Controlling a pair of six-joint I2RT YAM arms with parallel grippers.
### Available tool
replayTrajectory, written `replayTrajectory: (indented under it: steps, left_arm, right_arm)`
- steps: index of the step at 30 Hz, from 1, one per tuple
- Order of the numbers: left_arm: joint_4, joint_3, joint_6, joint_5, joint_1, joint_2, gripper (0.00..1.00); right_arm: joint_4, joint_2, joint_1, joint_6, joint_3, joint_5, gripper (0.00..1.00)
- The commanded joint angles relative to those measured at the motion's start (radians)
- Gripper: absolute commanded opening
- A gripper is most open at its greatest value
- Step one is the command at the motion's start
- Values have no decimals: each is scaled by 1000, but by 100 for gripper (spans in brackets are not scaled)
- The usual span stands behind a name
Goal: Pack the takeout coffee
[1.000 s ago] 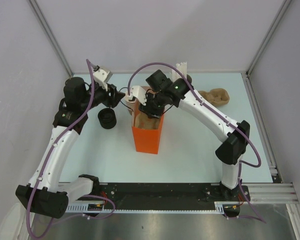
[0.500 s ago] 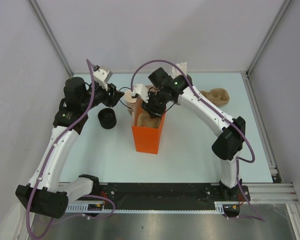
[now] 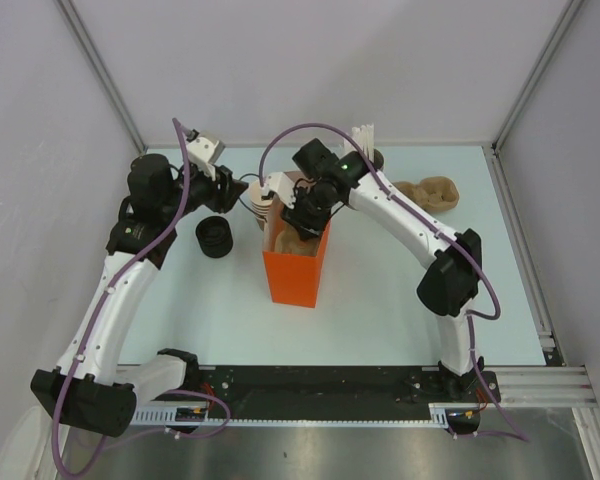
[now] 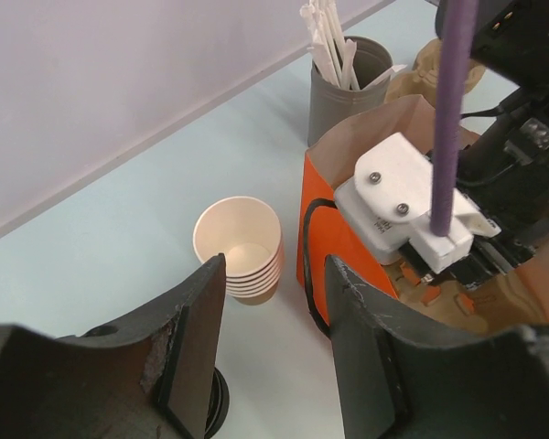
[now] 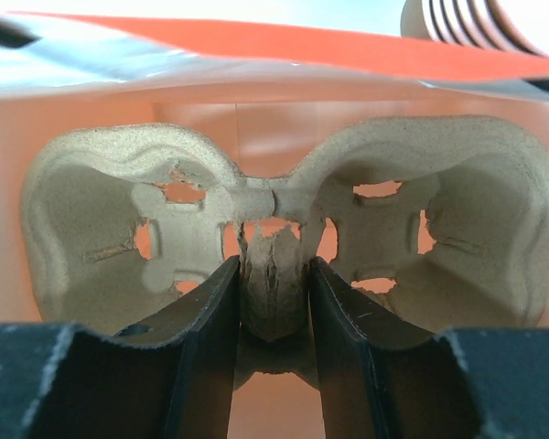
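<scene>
Right wrist: right gripper (image 5: 273,274) jaws pinch the cup carrier (image 5: 439,210) mid-rib, lying 9-to-3 inside the orange bag (image 5: 256,50); left gripper (image 4: 274,270) gapes empty.

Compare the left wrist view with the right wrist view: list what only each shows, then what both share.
Only left wrist: the grey holder of white stirrers, and the open left pincer holding nothing. Only right wrist: the right pincer closed on the centre ridge of the pulp carrier. Both: the orange bag and the stack of lidless cups.
</scene>
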Motion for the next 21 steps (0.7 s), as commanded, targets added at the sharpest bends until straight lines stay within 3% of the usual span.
replayTrajectory:
  steps: [1,5,10,21]
  left_arm:
    - [31,11,-15,0,-14,0,53]
    - [32,7,-15,-12,-15,-3,51]
    - [38,-7,-15,-46,-17,-10,41]
    - [54,-16,-32,-61,-17,-14,42]
  right_arm:
    - [-22,23,8,19,67,23,40]
    - [-44,37,13,16,92,29,40]
    - [-58,48,16,13,102,42,40]
    - [-95,85,25,8,144,66,41]
